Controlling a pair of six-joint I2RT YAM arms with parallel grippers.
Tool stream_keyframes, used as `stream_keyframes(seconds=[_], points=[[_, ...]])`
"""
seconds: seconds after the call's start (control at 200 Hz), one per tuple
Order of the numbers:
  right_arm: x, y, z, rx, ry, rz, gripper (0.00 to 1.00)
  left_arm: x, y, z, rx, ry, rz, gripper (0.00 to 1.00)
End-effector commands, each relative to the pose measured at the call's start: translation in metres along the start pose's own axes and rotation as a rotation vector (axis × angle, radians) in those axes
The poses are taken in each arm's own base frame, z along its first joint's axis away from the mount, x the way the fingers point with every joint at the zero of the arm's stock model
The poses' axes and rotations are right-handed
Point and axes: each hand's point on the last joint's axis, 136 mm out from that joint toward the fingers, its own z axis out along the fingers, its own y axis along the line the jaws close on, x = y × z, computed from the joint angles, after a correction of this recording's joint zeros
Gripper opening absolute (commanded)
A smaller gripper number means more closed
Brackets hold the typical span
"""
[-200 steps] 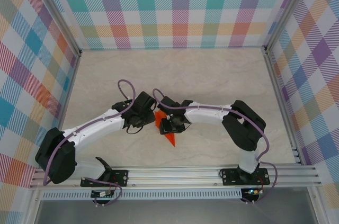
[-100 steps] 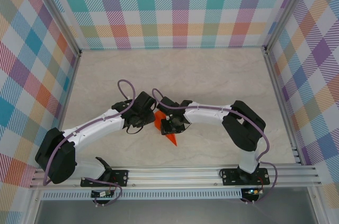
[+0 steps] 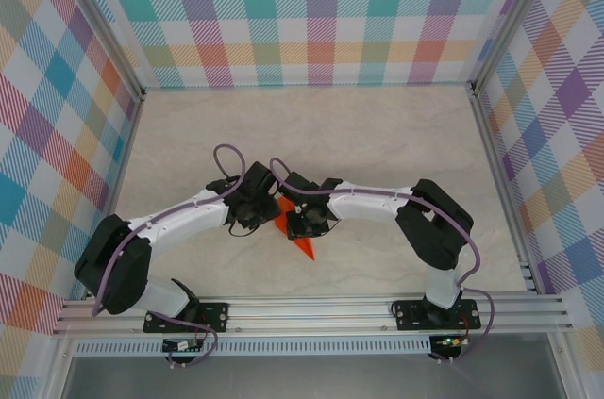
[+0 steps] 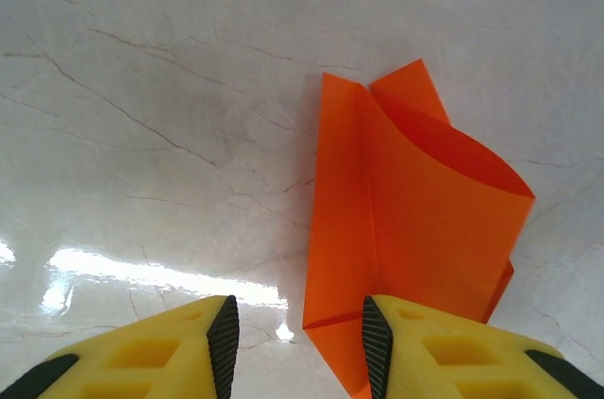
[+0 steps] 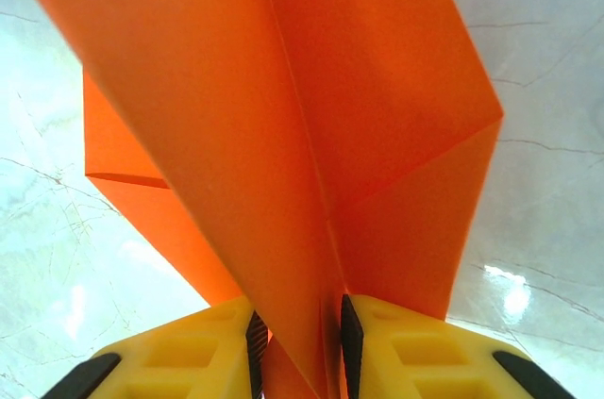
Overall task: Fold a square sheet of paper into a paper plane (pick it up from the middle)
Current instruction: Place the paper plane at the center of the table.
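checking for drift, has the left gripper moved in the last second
Yes, the left gripper has shifted slightly down, toward the table.

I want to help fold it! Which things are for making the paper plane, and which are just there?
For the job: orange paper, partly folded; right gripper pinching it; left gripper, open beside it.
Just there: table; checked walls; metal rail.

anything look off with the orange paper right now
Nothing damaged. The orange paper is half folded: in the left wrist view its top layer bows up instead of lying creased flat. The right gripper pinches its folded layers; the left gripper stands open at its edge.
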Motion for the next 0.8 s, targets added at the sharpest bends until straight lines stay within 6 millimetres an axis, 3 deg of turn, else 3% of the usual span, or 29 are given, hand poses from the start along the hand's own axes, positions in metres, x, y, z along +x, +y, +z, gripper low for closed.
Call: stream_keyframes(seconds=[0.0,0.33,0.795], points=[[-0.001,0.005,-0.005,-0.012,-0.023,-0.003,0.29,0.003,0.002,0.013,0.027,0.057,-0.064,0.40],[0.001,0.004,-0.004,-0.022,-0.027,0.008,0.32,0.012,-0.002,0.039,0.113,0.149,-0.119,0.38],[-0.001,0.013,-0.018,-0.076,-0.065,-0.087,0.47,0.017,0.006,0.049,0.082,0.174,-0.108,0.31]])
